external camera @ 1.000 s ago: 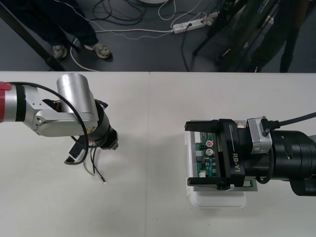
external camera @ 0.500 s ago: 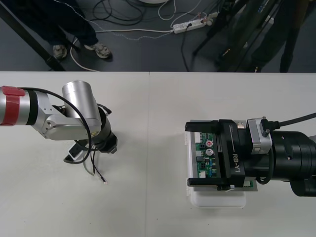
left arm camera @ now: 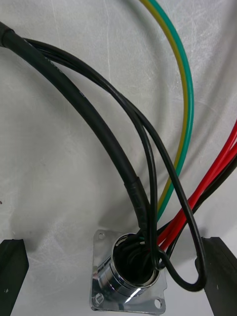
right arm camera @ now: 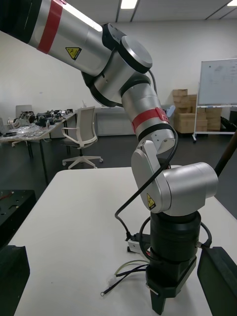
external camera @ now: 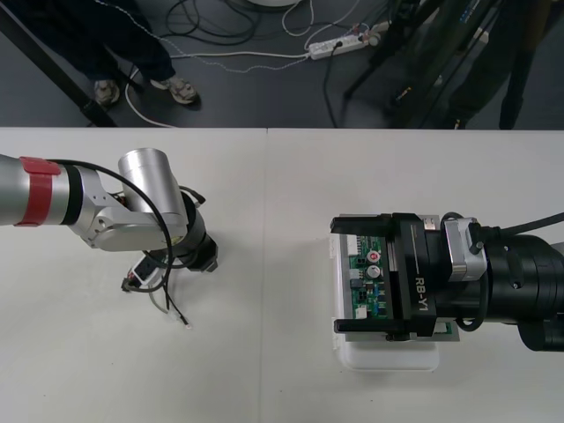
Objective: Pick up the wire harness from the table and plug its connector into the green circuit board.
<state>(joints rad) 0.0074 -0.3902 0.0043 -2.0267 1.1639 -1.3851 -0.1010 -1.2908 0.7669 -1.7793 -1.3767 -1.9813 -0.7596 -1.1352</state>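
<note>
Currently the right gripper [external camera: 340, 275] sits level over the green circuit board [external camera: 366, 286]. Its two black fingers are spread wide, one along the board's far edge and one along its near edge, with nothing pinched between them. The board rests on its white base [external camera: 388, 357] on the table [external camera: 264, 370].

The wire harness [external camera: 166, 298] lies on the table well apart from the board, on the side where the left arm comes in, and it is not plugged into the board. The left gripper [external camera: 187, 256] points down over the harness, also well apart from the board. In its wrist view the fingers [left arm camera: 11, 276] stand far apart, with the round metal socket [left arm camera: 127, 279] lying between them and neither finger closed on it. Green, red and black wires run out of the socket across the table. I can make out the plug on the table beside the left gripper.
</note>
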